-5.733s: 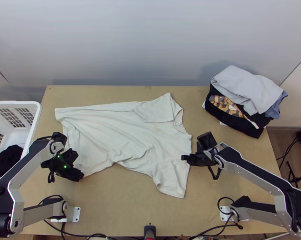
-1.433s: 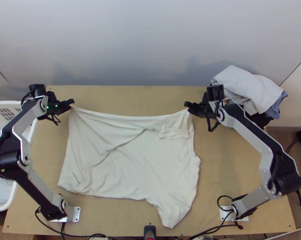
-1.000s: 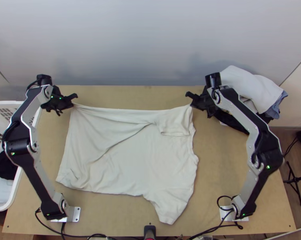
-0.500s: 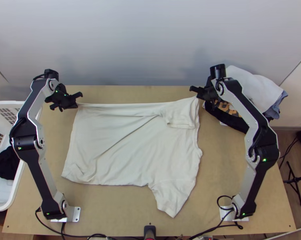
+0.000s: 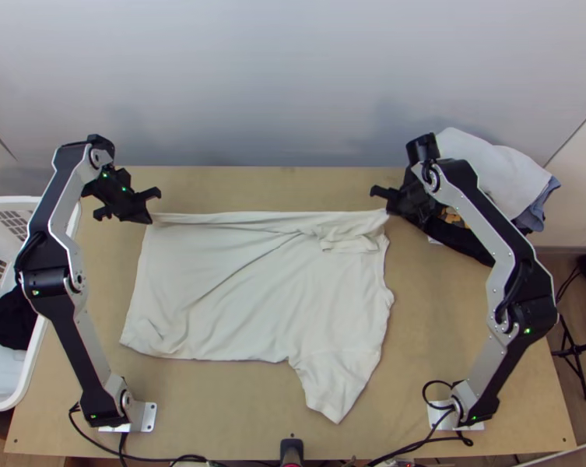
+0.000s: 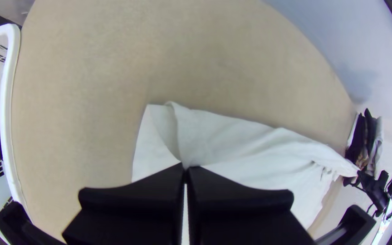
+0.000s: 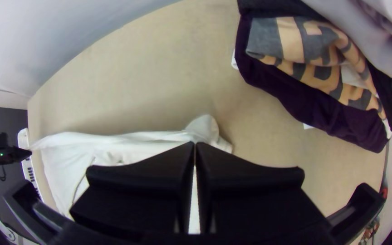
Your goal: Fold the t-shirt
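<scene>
Left black flat-fingered gripper [image 5: 149, 221] and right black flat-fingered gripper [image 5: 387, 210] pinching far corners of a creased off-white cloth t-shirt [image 5: 261, 296], near sleeve flat on light wooden table [image 5: 215, 405]

Even light leaves soft shadows on the wall [image 5: 277, 86]; wrist-view corners are dark.

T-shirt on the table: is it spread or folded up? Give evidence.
Mostly spread: the t-shirt lies broad and one sleeve sticks out, while the left gripper and right gripper pinch its far side.
</scene>
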Robot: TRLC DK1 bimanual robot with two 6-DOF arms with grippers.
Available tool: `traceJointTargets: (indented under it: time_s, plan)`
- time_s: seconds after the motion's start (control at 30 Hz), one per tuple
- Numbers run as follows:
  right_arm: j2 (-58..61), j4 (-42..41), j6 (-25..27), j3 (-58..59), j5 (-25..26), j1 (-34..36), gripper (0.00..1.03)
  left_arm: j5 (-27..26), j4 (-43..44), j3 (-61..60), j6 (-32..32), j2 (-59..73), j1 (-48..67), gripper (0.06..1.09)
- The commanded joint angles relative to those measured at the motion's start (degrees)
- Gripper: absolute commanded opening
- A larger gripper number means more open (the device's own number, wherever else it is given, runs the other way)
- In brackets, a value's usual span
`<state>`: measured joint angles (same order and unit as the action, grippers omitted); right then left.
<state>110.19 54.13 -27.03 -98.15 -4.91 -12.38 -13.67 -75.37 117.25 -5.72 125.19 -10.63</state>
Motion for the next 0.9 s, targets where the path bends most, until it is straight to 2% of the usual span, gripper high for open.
traceJointTargets:
  time_s: [0.0, 0.17, 0.4, 0.53, 0.77, 0.8, 0.83, 0.87]
  plan:
    - [-2.6, 5.5, -1.4, 3.4, 0.9, -0.2, 0.03, -0.3, -2.8, 0.2, 3.8, -1.0, -1.7, 0.09]
    - [-3.8, 9.1, -1.3, 5.6, 1.1, -0.1, 0.03, -0.3, -3.7, -1.9, 5.6, -1.3, -2.9, 0.09]
    - [-9.0, 9.1, -1.5, 13.2, 1.7, 0.3, 0.03, -0.4, -3.2, -9.2, 7.6, -4.3, -3.3, 0.09]
    - [-13.3, 5.0, -1.7, 20.7, 1.3, 0.3, 0.03, -2.4, -0.8, -15.6, 7.6, -7.1, -3.1, 0.09]
    - [-16.1, -0.3, -3.0, 29.2, 1.3, -1.4, 0.03, -2.6, 8.3, -28.2, 7.2, -11.5, -1.9, 0.1]
    - [-16.0, -0.7, -3.1, 29.6, 1.3, -1.4, 0.06, -2.5, 9.6, -28.7, 7.2, -11.5, -2.0, 0.1]
    - [-15.8, -0.7, -3.0, 29.9, 1.3, -1.4, 0.19, -2.5, 9.9, -28.8, 7.3, -11.5, -2.3, 0.1]
    - [-15.9, -0.7, -3.1, 30.4, 1.3, -1.5, 0.39, -2.1, 10.0, -28.8, 7.3, -11.5, -2.6, 0.17]
